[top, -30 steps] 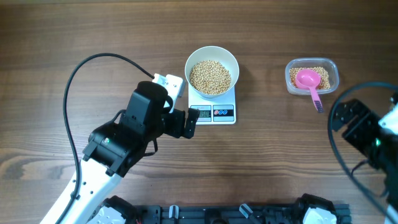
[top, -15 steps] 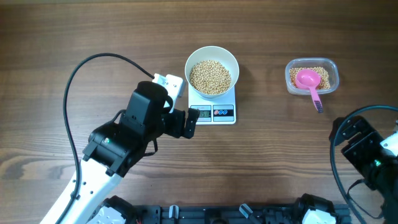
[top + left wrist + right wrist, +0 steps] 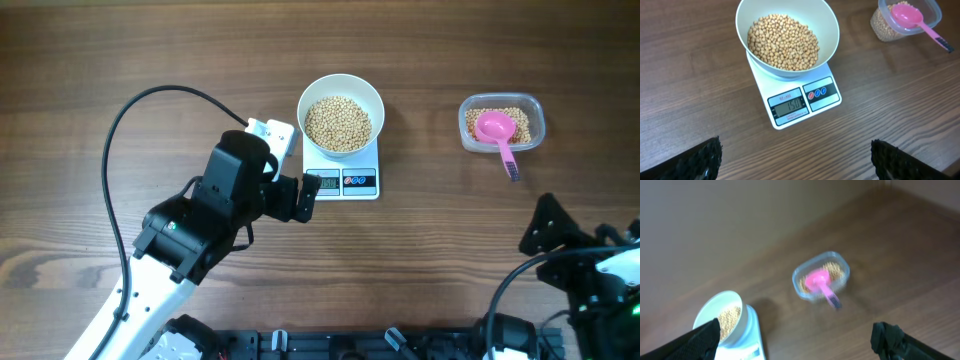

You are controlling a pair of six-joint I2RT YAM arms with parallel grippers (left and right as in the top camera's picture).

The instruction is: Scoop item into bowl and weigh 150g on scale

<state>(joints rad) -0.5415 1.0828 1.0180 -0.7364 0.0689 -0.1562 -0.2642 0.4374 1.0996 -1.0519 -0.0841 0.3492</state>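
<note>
The white bowl [image 3: 304, 104] stands on the white scale [image 3: 345, 166], filled with tan beans [image 3: 338, 123]. In the left wrist view the bowl [image 3: 831, 31] with its beans [image 3: 783, 41] sits on the scale [image 3: 829, 101], whose display reads 150. My left gripper [image 3: 303, 197] hangs open just left of the scale's front, fingers wide apart over bare wood [image 3: 799, 165]. My right gripper [image 3: 547, 232] is open near the table's front right, far from the bowl [image 3: 715, 309]; this blurred view shows its gripper [image 3: 800, 342] holding nothing.
A clear plastic tub [image 3: 535, 108] at the right holds more beans and a pink scoop [image 3: 495, 127], its handle sticking out over the front rim. The tub [image 3: 840, 262] and the scoop [image 3: 817, 279] also show in the right wrist view. A black cable [image 3: 115, 150] loops at left.
The right arm has pulled back toward the table's front edge and swung round. The left arm, bowl, scale and scoop have not moved.
</note>
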